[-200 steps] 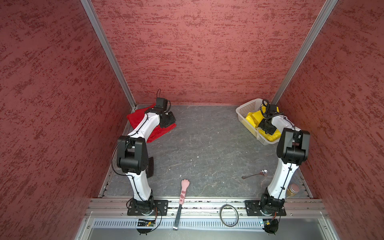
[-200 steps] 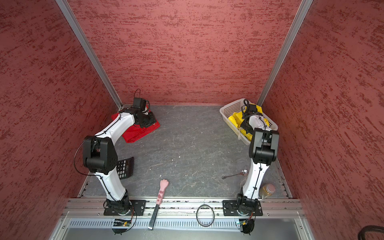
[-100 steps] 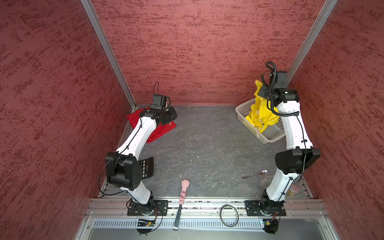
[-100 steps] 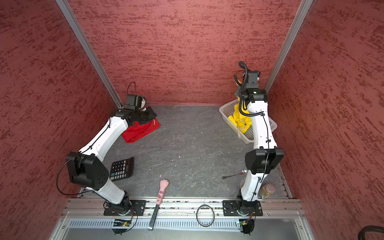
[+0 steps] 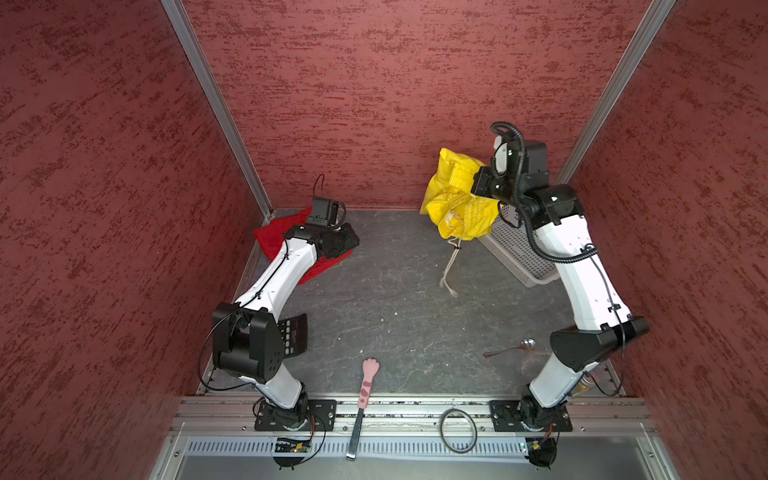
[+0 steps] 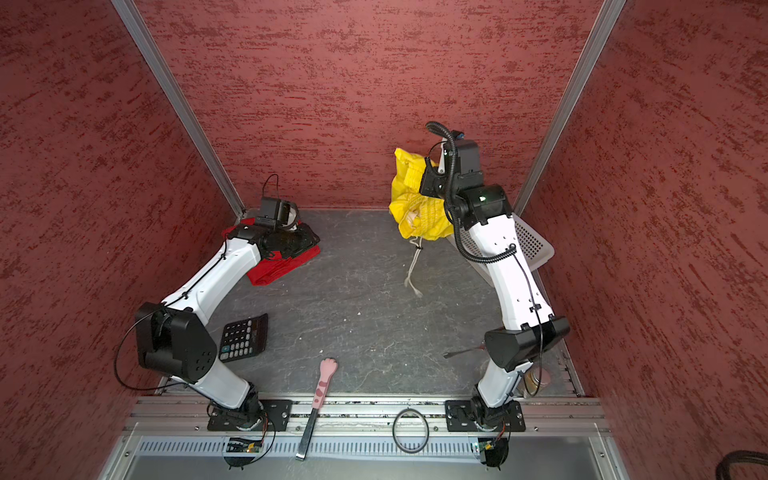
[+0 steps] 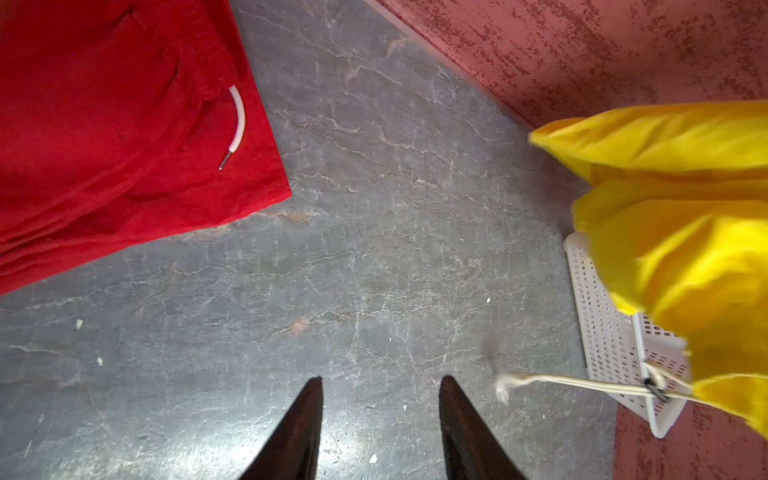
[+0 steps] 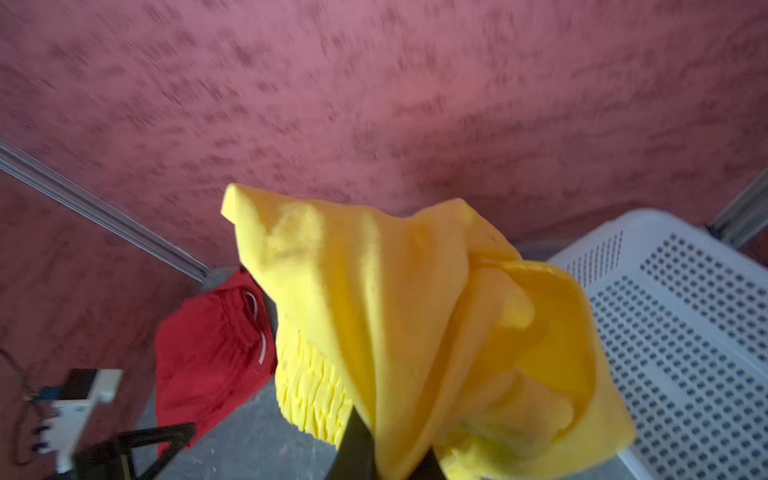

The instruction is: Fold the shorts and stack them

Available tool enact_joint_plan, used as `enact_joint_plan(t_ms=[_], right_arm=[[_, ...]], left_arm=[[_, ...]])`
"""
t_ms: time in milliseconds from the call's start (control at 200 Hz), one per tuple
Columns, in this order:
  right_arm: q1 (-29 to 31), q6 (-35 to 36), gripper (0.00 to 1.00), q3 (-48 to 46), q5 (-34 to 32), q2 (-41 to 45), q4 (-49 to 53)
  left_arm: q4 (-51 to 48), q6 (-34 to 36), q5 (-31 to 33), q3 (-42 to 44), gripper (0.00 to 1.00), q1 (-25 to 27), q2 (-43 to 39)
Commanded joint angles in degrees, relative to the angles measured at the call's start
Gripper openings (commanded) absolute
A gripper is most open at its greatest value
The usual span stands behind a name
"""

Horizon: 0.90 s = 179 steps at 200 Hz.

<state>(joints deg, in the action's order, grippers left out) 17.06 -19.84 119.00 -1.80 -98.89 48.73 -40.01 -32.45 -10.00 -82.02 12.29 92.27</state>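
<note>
Dangling yellow shorts [image 5: 453, 203] in right gripper [image 8: 395, 461]

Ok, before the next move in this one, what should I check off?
1. Right gripper shut on the bright yellow fabric shorts: ok.
2. Yellow shorts out of the white perforated plastic basket: ok.
3. Whitish drawstring free of the basket: ok.
4. Yellow shorts spread flat for folding: not ok, bunched.
5. Left gripper open and empty above the grey table: ok.
6. Plain red fabric shorts lying folded on the table: ok.
</note>
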Motion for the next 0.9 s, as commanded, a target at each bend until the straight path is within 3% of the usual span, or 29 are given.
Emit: enact_joint_plan(t_ms=[0, 85, 185, 341, 476, 541, 686, 892], right_arm=[[-1.59, -3.34, 0.2, -8.3, 3.02, -0.13, -3.93], [-3.62, -4.84, 0.59, -12.91, 7.48, -2.49, -1.28], [-4.77, -5.04, 0.71, -21.64, 11.44, -2.16, -3.59], [-6.71, -5.85, 0.74, -34.35, 12.92, 2.91, -10.14], [-10.14, -7.34, 0.74, -41.6, 13.89, 8.09, -15.26], [-11.85, -8.13, 0.74, -44.43, 14.11, 10.47, -17.62], [-14.95, -8.8, 0.75, -47.63, 15.49, 13.86, -20.37], [-16.87, -6.06, 0.75, -49.41, 16.42, 14.48, -19.64]], left_arm=[[-0.02, 0.02, -0.44, 1.2, 0.65, -0.71, -0.84], [-0.72, -0.07, -1.84, 1.16, 0.75, -1.13, 0.43], [-0.79, 0.22, -2.46, 1.3, 0.8, -0.73, 1.65], [1.06, 0.74, -4.51, 0.35, 0.86, 2.14, 4.44], [2.08, 3.53, -5.74, -5.61, 0.89, 10.38, 10.23], [0.46, 4.88, -3.03, -10.78, 0.91, 14.95, 14.92], [-4.65, 4.56, -1.4, -23.04, 0.92, 20.13, 27.96], [-0.13, 2.14, -3.55, -28.32, 0.93, 23.89, 35.9]])
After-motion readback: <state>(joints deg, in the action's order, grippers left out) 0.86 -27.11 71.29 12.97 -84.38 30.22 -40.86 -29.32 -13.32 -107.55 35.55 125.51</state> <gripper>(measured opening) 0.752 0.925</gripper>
